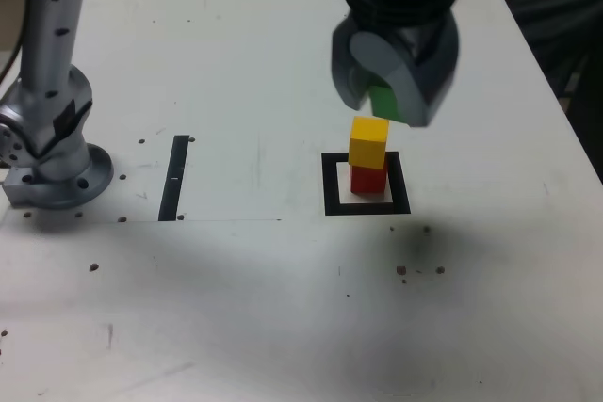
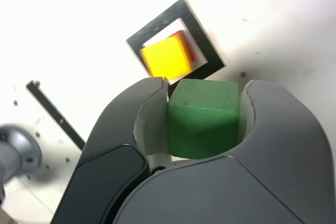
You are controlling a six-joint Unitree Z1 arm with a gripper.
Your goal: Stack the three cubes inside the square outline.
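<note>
Green cube (image 2: 203, 120) rides clamped between the jaws of the gripper (image 1: 394, 101), hanging just above the yellow cube (image 1: 368, 142), which sits on the red cube (image 1: 368, 179) inside the square outline (image 1: 331, 185). Yellow looks slightly skewed on red, so a descent off-centre or a late release could topple the stack across the table (image 1: 283, 308).
</note>
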